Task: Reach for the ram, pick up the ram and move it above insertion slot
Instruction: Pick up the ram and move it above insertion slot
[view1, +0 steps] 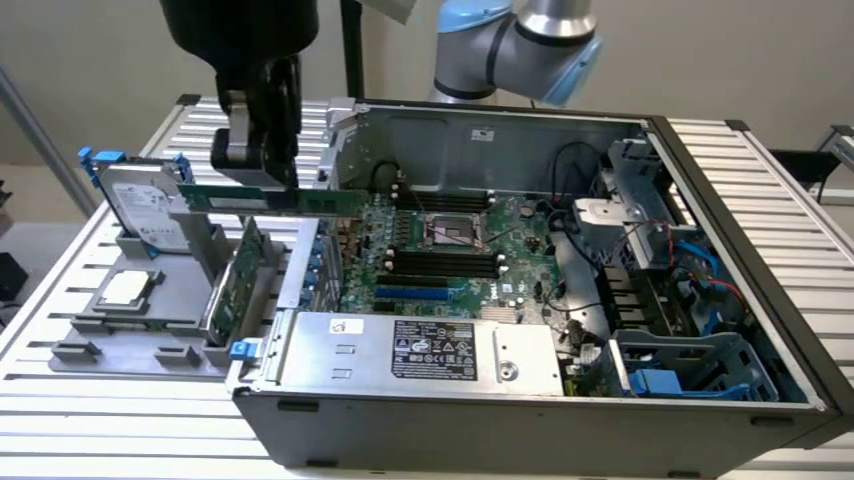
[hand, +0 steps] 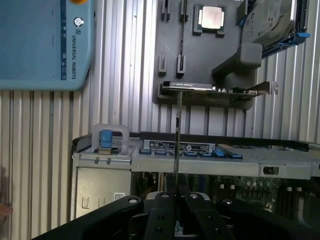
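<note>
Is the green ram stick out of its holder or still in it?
Out. The ram hangs level in the air, pinched by the gripper jaws above the grey holder, beside the computer case.

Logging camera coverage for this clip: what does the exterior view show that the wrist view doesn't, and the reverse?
Exterior view: the black gripper holding the long thin green RAM stick flat, raised beside the open grey computer case, and the green motherboard's black slots.

Wrist view: the RAM stick edge-on, a thin line leaving the gripper's black fingers, and a light blue panel lettered Universal Robots.

Both: the case, the silver processor chip and the silver hard drive.
</note>
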